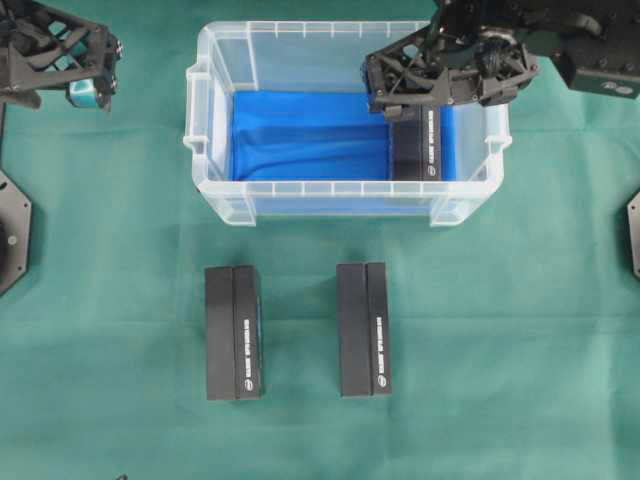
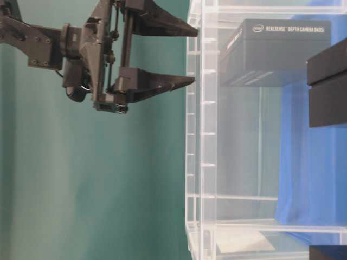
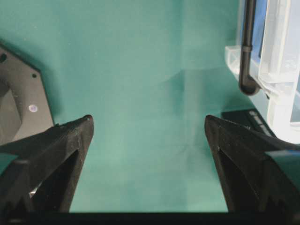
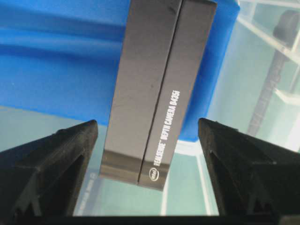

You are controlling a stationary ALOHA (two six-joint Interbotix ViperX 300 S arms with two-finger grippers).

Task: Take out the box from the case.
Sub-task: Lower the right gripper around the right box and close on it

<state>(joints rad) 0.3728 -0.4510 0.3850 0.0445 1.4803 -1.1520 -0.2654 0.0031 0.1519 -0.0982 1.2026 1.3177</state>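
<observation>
**A:** Green cloth (image 1: pixel 120 250) covers the whole table, and the case (image 1: pixel 222 196) sits toward its far side. Where is the box?

**B:** 1 black box (image 1: pixel 418 145) lies inside the case, on the blue sheet (image 1: pixel 300 135), near the right-hand end. It lies flat. In the overhead view its long axis runs from the far wall toward the near wall, and the white lettering on top runs the same way.

**A:** So it isn't out yet?

**B:** No. I'd judge the grasp, the lift and the placing all remain. 2 matching boxes already lie on the cloth in front of the case, a left one (image 1: pixel 233 332) and a right one (image 1: pixel 364 329), both parallel to the 1 inside, so this looks like the last.

**A:** And the grippers?

**B:** The right gripper (image 4: pixel 147 136) hangs above the box's far end, jaws spread wide on either side of its width and closed on nothing; the wrist view shows clear gaps both sides. The left gripper (image 3: pixel 147 133) is just as wide apart and empty, parked over bare cloth well left of the case.
</observation>
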